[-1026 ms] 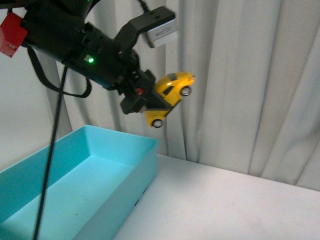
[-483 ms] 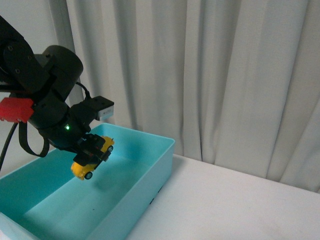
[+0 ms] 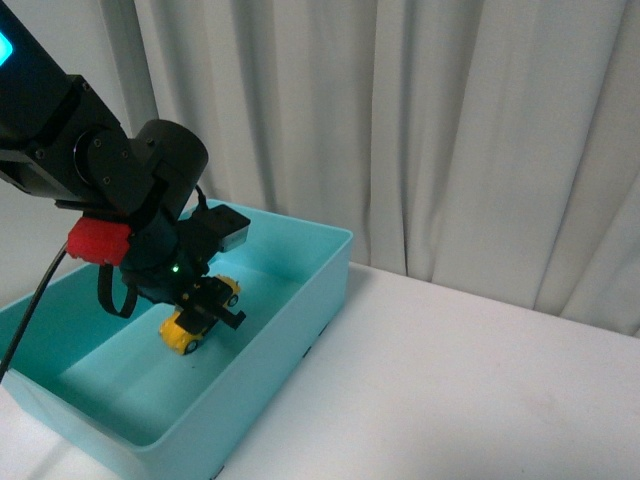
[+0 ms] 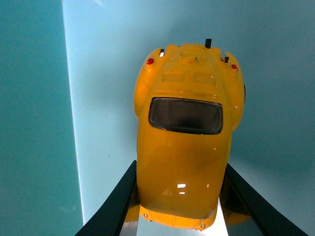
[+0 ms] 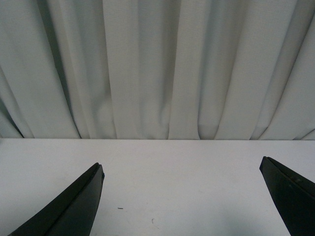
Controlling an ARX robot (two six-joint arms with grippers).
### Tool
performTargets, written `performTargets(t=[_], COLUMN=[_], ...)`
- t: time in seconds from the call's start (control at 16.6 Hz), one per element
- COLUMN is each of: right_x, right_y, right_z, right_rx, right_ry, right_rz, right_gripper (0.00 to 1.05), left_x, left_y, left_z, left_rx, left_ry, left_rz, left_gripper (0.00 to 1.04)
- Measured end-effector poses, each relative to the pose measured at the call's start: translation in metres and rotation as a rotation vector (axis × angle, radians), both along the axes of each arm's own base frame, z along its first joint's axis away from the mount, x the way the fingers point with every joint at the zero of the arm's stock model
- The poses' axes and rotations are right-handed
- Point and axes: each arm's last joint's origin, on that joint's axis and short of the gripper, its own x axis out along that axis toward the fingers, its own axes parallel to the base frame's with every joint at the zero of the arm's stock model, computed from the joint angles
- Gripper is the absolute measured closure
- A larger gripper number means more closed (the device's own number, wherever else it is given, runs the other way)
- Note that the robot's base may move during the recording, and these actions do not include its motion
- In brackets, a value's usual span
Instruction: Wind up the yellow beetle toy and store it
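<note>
We've got the left gripper [image 3: 208,308] clamped on the yellow beetle toy [image 4: 183,147] inside the teal bin [image 3: 300,300], right gripper [image 5: 181,164] wide apart atm.

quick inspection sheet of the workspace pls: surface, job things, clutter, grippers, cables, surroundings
surface: white tabletop, carrying an open turquoise plastic bin
job's things: small glossy yellow beetle toy car, held low inside the bin; contact with the bin floor cannot be told
clutter: nothing seen
grippers: left gripper shut on the toy car, fingers at both its sides; right gripper open, holding nothing, above the tabletop
cables: black cable hanging from the left arm
surroundings: pale pleated curtain behind the table
</note>
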Motion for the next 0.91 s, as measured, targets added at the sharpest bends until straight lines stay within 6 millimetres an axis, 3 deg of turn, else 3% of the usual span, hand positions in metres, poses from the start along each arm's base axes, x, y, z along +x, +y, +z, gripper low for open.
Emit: performTargets(t=[0.36,0.54,0.72,0.91], right_x=[0.0,0.0,0.0,0.0], right_y=[0.0,0.0,0.0,0.0], right_z=[0.0,0.0,0.0,0.0], right_rx=[0.0,0.0,0.0,0.0], right_ry=[0.0,0.0,0.0,0.0], right_rz=[0.0,0.0,0.0,0.0], right_gripper=[0.07,0.07,0.07,0.07], left_x=[0.009,0.003,0.001,0.001], left_y=[-0.005,-0.006,-0.005,-0.008], left_z=[-0.013,-0.017,-0.008,0.033], left_rx=[0.022,0.007,-0.032,-0.104], left_ry=[0.007,0.052,0.044,-0.052], left_rz=[-0.01,-0.013,-0.026,-0.045], left_gripper=[0.66,0.37,0.06,0.07])
